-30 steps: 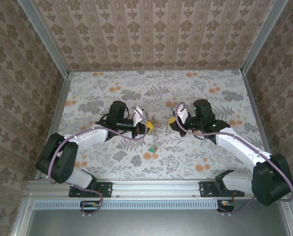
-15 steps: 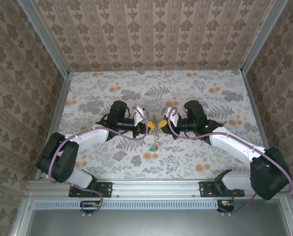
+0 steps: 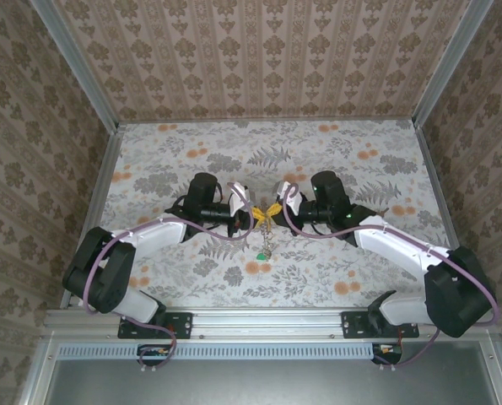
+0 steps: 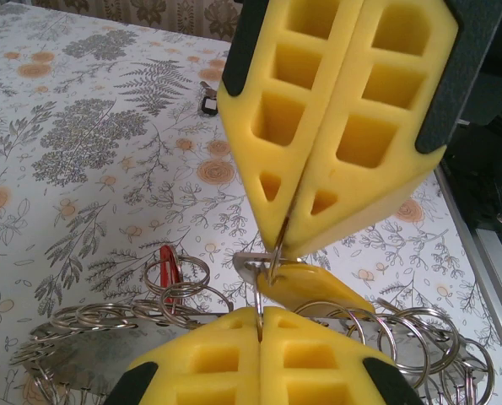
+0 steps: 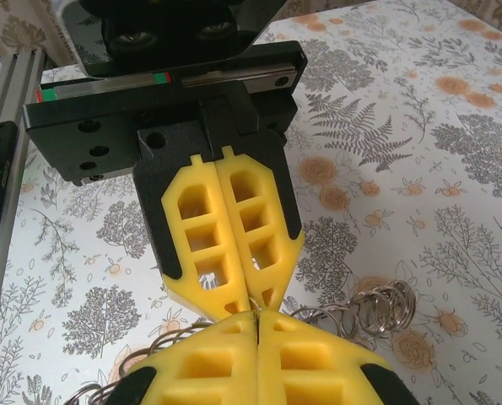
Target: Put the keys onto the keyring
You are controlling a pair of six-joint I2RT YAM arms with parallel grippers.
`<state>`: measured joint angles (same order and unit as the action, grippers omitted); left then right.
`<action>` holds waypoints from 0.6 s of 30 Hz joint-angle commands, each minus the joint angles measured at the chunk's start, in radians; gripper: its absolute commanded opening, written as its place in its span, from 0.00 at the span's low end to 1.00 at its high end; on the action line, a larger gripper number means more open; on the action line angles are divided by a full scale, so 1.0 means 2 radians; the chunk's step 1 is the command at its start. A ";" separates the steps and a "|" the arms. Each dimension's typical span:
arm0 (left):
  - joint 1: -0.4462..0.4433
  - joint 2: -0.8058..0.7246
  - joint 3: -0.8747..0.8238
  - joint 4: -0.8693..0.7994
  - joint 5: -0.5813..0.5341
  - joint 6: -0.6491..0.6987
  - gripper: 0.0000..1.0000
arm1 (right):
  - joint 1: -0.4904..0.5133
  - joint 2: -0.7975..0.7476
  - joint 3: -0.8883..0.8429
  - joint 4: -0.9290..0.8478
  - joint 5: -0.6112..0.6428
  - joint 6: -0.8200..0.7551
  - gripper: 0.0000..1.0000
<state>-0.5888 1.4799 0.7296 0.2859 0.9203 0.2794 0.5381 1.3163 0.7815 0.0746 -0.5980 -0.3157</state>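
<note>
Left gripper (image 4: 261, 325) and right gripper (image 4: 282, 236) meet tip to tip at the centre of the overhead view. Each has its yellow foam pads pressed together on the thin pale wire keyring (image 4: 272, 261) that runs between them. I worry about that hold: pinched so near the tips, the wire could slip free under any twist or pull apart, dropping everything onto the flower-patterned table (image 3: 352, 169). What looks like a yellow-headed silver key (image 4: 305, 284) sits right at the wire. A red-headed key (image 4: 168, 260) shows lower left among a chain of steel rings (image 4: 107, 316), and I see a green-headed key (image 3: 259, 256) at the chain's bottom end overhead.
</note>
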 commanded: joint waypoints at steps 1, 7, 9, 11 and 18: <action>-0.002 0.001 0.022 0.020 0.020 -0.008 0.00 | 0.004 0.009 0.016 -0.007 0.001 -0.008 0.00; -0.002 0.000 0.021 0.018 0.022 -0.008 0.00 | 0.010 0.012 0.021 -0.013 0.051 -0.010 0.00; -0.002 -0.003 0.019 0.019 0.021 -0.008 0.00 | 0.012 0.012 0.021 -0.022 0.099 -0.012 0.00; -0.002 -0.003 0.019 0.020 0.022 -0.007 0.00 | 0.012 0.013 0.021 -0.032 0.139 -0.010 0.00; -0.002 -0.003 0.019 0.020 0.022 -0.004 0.00 | 0.011 0.022 0.032 -0.064 0.159 0.001 0.00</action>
<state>-0.5877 1.4803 0.7300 0.2859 0.8879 0.2794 0.5709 1.3415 0.8188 -0.0048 -0.3954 -0.3195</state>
